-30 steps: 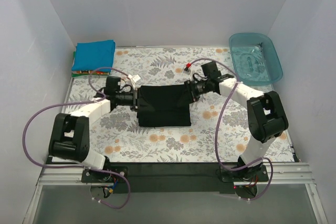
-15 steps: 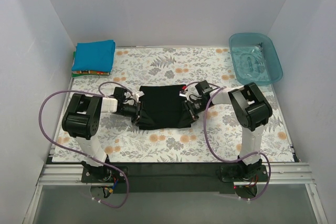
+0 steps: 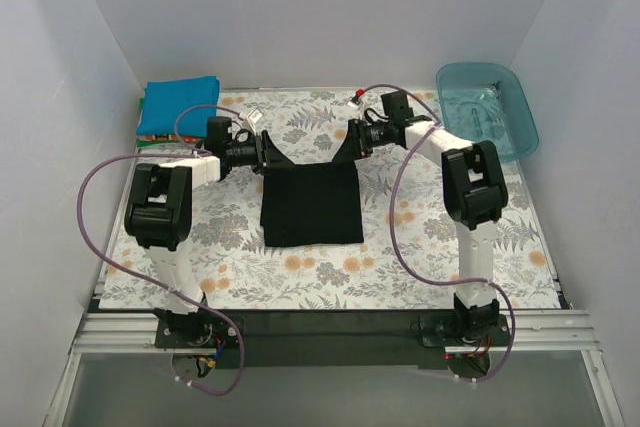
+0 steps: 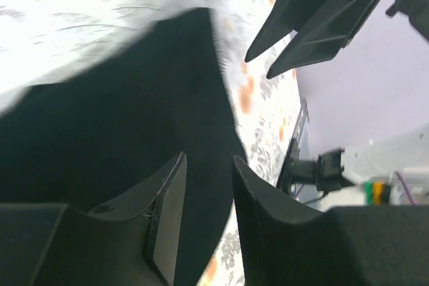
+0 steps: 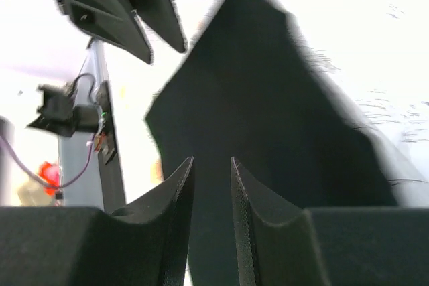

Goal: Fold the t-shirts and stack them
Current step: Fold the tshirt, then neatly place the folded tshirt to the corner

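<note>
Black t-shirt (image 3: 311, 205) — corners perhaps at fingers (image 4: 167, 209)

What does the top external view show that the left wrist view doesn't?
Only top external: the blue t-shirt on the stack at the far-left corner, the teal tub far right, and the whole folded outline of the black t-shirt. Only left wrist: the narrow gap in the left gripper, nothing clamped. Both: the black t-shirt, floral tablecloth and right gripper, its fingers apart.

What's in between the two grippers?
Only flowery tablecloth lies between the left gripper and the right gripper. The black shirt sits just nearer the arms' bases. The top view shows it.
</note>
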Tool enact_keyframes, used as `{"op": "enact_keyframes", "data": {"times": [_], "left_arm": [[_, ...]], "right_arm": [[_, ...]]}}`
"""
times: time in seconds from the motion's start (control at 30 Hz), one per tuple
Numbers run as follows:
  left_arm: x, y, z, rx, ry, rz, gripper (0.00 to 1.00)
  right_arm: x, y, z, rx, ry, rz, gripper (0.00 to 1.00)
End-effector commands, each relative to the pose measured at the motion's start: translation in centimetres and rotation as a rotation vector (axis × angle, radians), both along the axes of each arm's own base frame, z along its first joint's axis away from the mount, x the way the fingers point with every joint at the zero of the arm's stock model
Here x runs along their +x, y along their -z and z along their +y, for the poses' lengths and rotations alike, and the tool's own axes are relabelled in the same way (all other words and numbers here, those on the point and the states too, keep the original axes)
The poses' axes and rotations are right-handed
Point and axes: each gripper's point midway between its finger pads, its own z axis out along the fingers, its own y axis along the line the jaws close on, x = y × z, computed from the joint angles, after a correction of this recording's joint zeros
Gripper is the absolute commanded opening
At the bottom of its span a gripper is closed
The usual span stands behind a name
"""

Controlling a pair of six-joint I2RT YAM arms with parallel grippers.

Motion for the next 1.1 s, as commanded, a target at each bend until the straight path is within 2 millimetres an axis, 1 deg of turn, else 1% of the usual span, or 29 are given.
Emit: {"op": "enact_keyframes", "data": {"times": [0.0, 0.07, 0.1, 0.13, 0.2, 0.23, 0.3, 0.33, 0.37, 0.43, 0.47, 0.5, 0.53, 0.57, 0.6, 0.63, 0.67, 0.7, 0.73, 0.77, 0.8, 0.83, 0.87, 0.9, 0.93, 0.97, 1.0, 1.03, 1.07], "left_arm": [[4.3, 1.5, 1.7, -0.01, -0.145, 0.026, 0.32], [5.8, 3.8, 2.3, -0.006, -0.182, 0.088, 0.32], [6.4, 4.7, 2.9, -0.002, -0.201, 0.108, 0.32], [6.9, 6.3, 3.2, 0.006, -0.214, 0.139, 0.32], [7.6, 7.6, 3.9, 0.012, -0.239, 0.168, 0.32], [7.7, 8.8, 4.0, 0.014, -0.239, 0.192, 0.32], [8.2, 9.4, 4.7, 0.022, -0.256, 0.202, 0.32], [8.4, 9.5, 4.9, 0.023, -0.256, 0.199, 0.32], [9.0, 8.8, 5.1, 0.027, -0.259, 0.179, 0.33], [9.5, 6.8, 5.5, 0.014, -0.246, 0.123, 0.39], [9.6, 3.9, 5.6, 0.013, -0.24, 0.06, 0.42], [9.3, 2.6, 5.7, 0.024, -0.227, 0.012, 0.45], [8.9, 0.8, 5.7, 0.022, -0.213, -0.028, 0.5], [8.2, -0.5, 5.7, 0.022, -0.211, -0.042, 0.52], [7.4, -3.1, 7.8, 0.016, -0.261, -0.076, 0.54], [6.7, -4.1, 8.4, 0.011, -0.281, -0.081, 0.56], [5.8, -4.7, 8.9, 0.006, -0.297, -0.077, 0.62], [4.4, -6.4, 10.1, 0.003, -0.334, -0.095, 0.64], [3.7, -6.7, 10.7, 0.01, -0.359, -0.091, 0.65], [2.6, -6.9, 11.1, 0.018, -0.38, -0.068, 0.65], [1.9, -7.2, 12.0, 0.016, -0.404, -0.06, 0.66], [0.3, -7.8, 12.2, 0.007, -0.418, -0.053, 0.66], [-0.8, -7.5, 12.5, 0.004, -0.432, -0.011, 0.66], [-1.4, -7.3, 13.5, 0.006, -0.475, 0.012, 0.67], [-2.5, -7.7, 13.8, 0.007, -0.497, 0.012, 0.68], [-3.2, -7.2, 14.3, 0.013, -0.521, 0.055, 0.68], [-3.3, -7.0, 15.4, 0.027, -0.571, 0.072, 0.68], [-3.6, -6.8, 15.9, 0.035, -0.598, 0.093, 0.68], [-4.2, -6.5, 16.3, 0.043, -0.619, 0.126, 0.68]], "right_arm": [[3.0, 4.0, 0.3, -0.031, 0.068, 0.092, 0.34], [5.2, 4.7, 0.1, -0.029, 0.106, 0.073, 0.34], [5.8, 6.3, -0.1, -0.043, 0.128, 0.106, 0.34], [6.5, 7.0, -0.3, -0.048, 0.151, 0.11, 0.33], [7.7, 8.8, -1.1, -0.045, 0.193, 0.132, 0.33], [7.8, 9.3, -1.2, -0.047, 0.204, 0.148, 0.33], [8.2, 10.1, -1.8, -0.059, 0.222, 0.146, 0.33], [8.4, 10.0, -2.0, -0.059, 0.226, 0.139, 0.33], [8.9, 9.5, -2.2, -0.053, 0.232, 0.126, 0.33], [9.7, 7.4, -2.8, -0.04, 0.246, 0.074, 0.4], [10.0, 6.1, -3.0, -0.031, 0.246, 0.041, 0.45], [10.0, 3.2, -3.2, -0.013, 0.247, -0.014, 0.55], [9.9, 1.7, -3.3, -0.006, 0.245, -0.045, 0.59], [9.5, 0.2, -3.2, 0.001, 0.238, -0.079, 0.63], [8.4, -2.4, -3.1, 0.01, 0.227, -0.138, 0.69], [8.0, -3.5, -3.0, 0.001, 0.227, -0.18, 0.72], [6.6, -4.0, -2.4, -0.021, 0.21, -0.187, 0.75], [5.6, -6.2, -2.1, -0.034, 0.188, -0.292, 0.75], [5.1, -5.8, -2.1, -0.089, 0.202, -0.322, 0.75], [3.1, -5.5, -0.7, -0.137, 0.165, -0.327, 0.75], [1.9, -6.5, -0.1, -0.168, 0.151, -0.386, 0.74], [1.8, -5.5, -0.3, -0.263, 0.158, -0.472, 0.72], [-0.8, -5.1, 1.8, -0.303, 0.087, -0.516, 0.68], [-2.1, -5.4, 2.6, -0.338, 0.065, -0.578, 0.68], [-2.3, -4.1, 2.4, -0.443, 0.062, -0.67, 0.67], [-3.4, -3.8, 3.1, -0.479, 0.039, -0.713, 0.66], [-6.0, -3.7, 5.3, -0.486, -0.023, -0.761, 0.64], [-6.4, -3.3, 5.7, -0.532, -0.029, -0.805, 0.64], [-8.6, -2.9, 7.5, -0.535, -0.081, -0.832, 0.63]]}}
